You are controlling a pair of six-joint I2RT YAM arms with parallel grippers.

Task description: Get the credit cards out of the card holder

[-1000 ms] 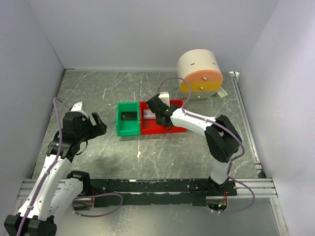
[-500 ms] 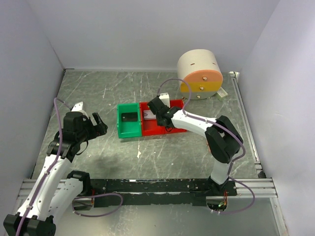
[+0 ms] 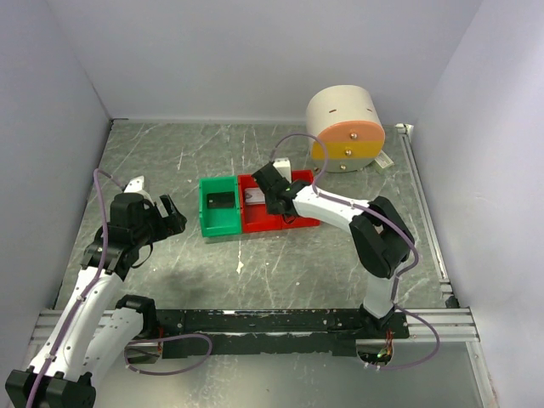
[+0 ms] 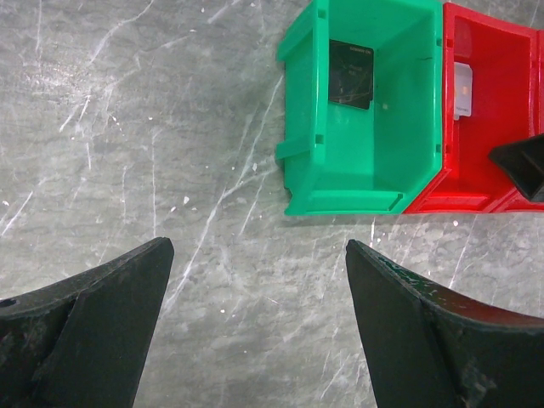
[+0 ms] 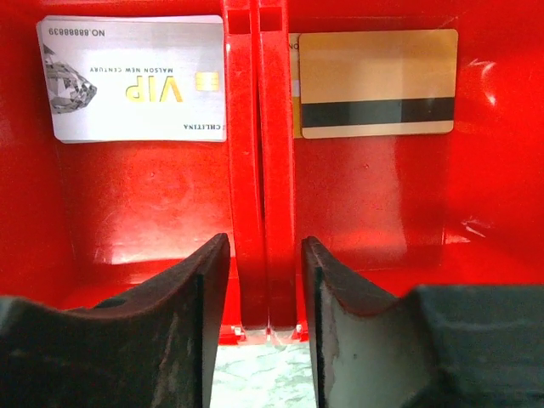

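A silver VIP credit card [image 5: 136, 81] lies in the left red bin [image 3: 255, 223]. A gold card with a black stripe [image 5: 378, 82] lies in the red bin next to it. A dark card [image 4: 351, 75] lies in the green bin [image 4: 408, 127]. My right gripper [image 5: 264, 246] stands open a little, straddling the double red wall [image 5: 259, 153] between the two red bins, with a thin gap on each side. My left gripper [image 4: 257, 251] hangs wide open over bare table, left of the green bin, holding nothing. The card holder is out of view.
A big cream cylinder with an orange band [image 3: 344, 129] stands at the back right. The green bin [image 3: 219, 223] and the red bins sit side by side mid-table. Grey walls close in the left, back and right sides.
The bins and my right gripper have shifted slightly to the left. The right jaws have eased apart a little. The left arm has barely moved.
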